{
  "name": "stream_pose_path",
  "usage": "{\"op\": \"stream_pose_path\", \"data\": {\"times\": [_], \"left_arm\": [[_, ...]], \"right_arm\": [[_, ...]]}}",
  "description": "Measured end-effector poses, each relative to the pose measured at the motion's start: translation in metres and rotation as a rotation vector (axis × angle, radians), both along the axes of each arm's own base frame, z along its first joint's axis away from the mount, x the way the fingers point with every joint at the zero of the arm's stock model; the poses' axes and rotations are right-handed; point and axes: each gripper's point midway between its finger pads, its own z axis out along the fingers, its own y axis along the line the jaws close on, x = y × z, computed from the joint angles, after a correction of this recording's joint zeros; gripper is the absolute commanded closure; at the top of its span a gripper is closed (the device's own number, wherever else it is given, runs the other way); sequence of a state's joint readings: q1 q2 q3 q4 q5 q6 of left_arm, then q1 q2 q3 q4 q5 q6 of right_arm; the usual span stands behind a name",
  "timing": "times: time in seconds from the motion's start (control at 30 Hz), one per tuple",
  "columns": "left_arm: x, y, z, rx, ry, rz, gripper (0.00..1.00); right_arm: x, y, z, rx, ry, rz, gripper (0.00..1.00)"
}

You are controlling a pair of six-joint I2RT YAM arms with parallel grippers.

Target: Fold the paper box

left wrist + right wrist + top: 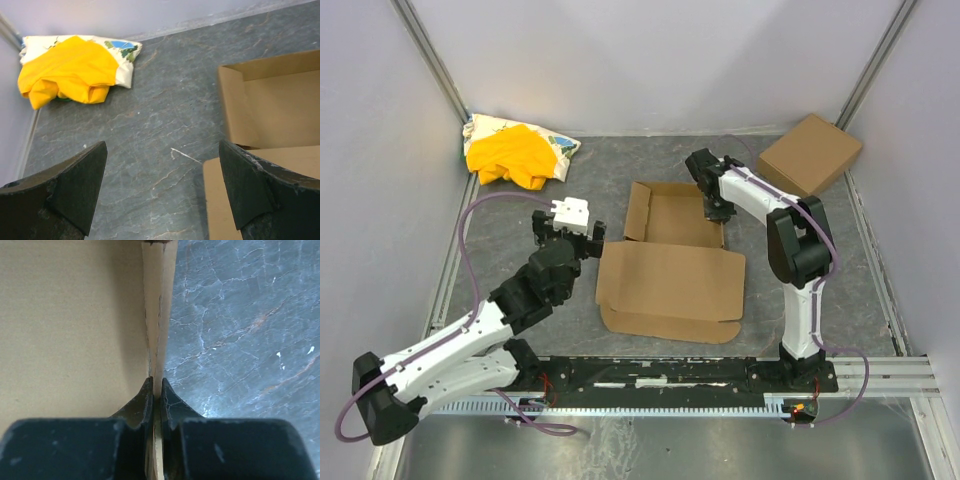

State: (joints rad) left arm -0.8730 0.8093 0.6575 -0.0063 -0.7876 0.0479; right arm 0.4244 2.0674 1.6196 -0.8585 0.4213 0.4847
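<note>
The dark grey, marble-patterned table fills the space between pale walls. In the middle of it lies the paper box, a thin mailer of plain brown cardboard, still mostly open. Its broad near panel lies flat with a narrow flap along its near edge. The far half forms a shallow tray whose left side wall stands up.

The two arms, white and black, reach in from the near edge. The left one stretches high above the table towards the box's left side, and the right one bends over the tray's right side.

A second plain brown cardboard box, closed and square, sits in the far right corner, well apart from the mailer. A crumpled yellow-and-white cloth bundle lies in the far left corner.

The right gripper has its fingers pressed together on the upright right-hand wall of the paper box, with the thin cardboard edge pinched between them. The left gripper hangs over bare table just left of the box, its fingers spread wide with nothing between them.
</note>
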Motion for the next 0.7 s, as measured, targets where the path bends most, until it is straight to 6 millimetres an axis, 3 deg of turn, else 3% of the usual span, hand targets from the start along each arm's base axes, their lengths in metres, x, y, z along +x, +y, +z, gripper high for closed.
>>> {"op": "stream_pose_path", "data": {"times": [0.03,0.17,0.23,0.4,0.5,0.6,0.7], "left_arm": [[0.001,0.0,-0.002,0.006,0.009,0.01,0.01],[0.014,-0.007,-0.008,0.055,0.071,0.066,0.01],[0.02,-0.014,-0.013,0.074,0.1,0.08,0.01],[0.031,-0.025,-0.028,0.08,0.154,0.092,0.01],[0.045,-0.029,-0.031,0.047,0.185,0.095,0.01],[0.066,-0.028,-0.037,-0.004,0.224,0.11,0.01],[0.091,-0.029,-0.05,-0.021,0.28,0.108,0.01]], "right_arm": [[0.0,-0.002,0.0,-0.018,0.004,0.01,0.87],[-0.002,-0.005,-0.006,-0.045,0.031,0.035,0.52],[-0.004,-0.007,-0.009,-0.055,0.049,0.048,0.4],[-0.016,-0.012,-0.017,-0.048,0.072,0.052,0.37],[-0.023,-0.015,-0.012,-0.022,0.064,0.047,0.37],[-0.025,-0.019,0.01,0.028,0.007,0.028,0.37],[-0.022,-0.027,0.048,0.095,-0.1,0.004,0.37]]}}
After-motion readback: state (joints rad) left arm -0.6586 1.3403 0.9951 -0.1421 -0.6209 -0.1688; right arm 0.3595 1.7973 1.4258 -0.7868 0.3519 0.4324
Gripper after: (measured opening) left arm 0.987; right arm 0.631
